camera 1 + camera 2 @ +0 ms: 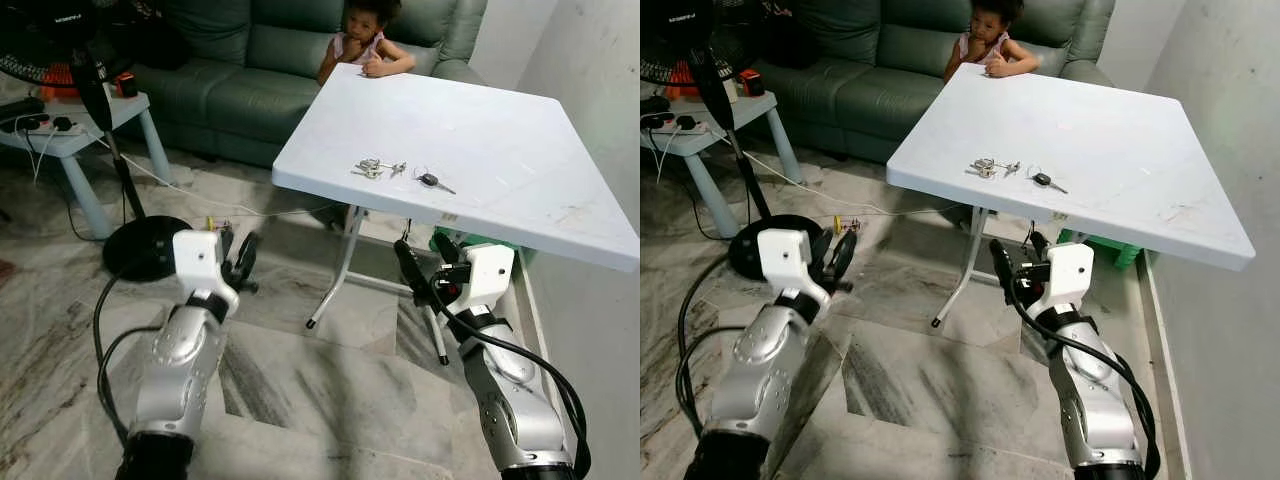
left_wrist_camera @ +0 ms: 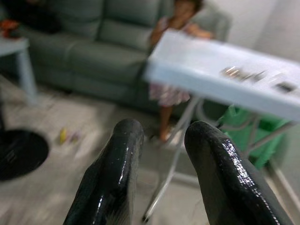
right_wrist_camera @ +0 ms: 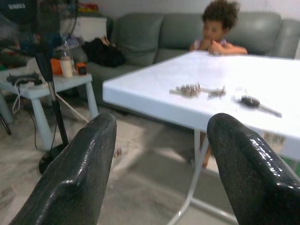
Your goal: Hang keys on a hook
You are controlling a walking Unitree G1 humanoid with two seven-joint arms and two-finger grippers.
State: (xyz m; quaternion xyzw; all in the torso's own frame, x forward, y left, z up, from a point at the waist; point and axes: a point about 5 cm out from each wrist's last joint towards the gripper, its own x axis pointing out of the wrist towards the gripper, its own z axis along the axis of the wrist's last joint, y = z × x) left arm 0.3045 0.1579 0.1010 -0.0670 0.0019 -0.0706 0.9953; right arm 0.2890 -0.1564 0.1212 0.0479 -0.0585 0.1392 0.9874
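Note:
A bunch of silver keys (image 1: 370,168) lies near the front edge of the white folding table (image 1: 480,130), with a black-headed key (image 1: 430,181) just to its right. Both also appear in the right wrist view, the silver bunch (image 3: 190,89) and the black-headed key (image 3: 251,101). My right gripper (image 1: 425,258) is held above and in front of the table edge, open, with nothing between its fingers. My left gripper (image 1: 236,255) is raised over the floor to the left of the table, fingers a little apart and holding nothing.
A child (image 1: 362,40) leans on the table's far edge, in front of a green sofa (image 1: 250,60). A standing fan with a black round base (image 1: 145,245) and a small pale side table (image 1: 70,140) are at left. A wall (image 1: 600,80) runs along the right.

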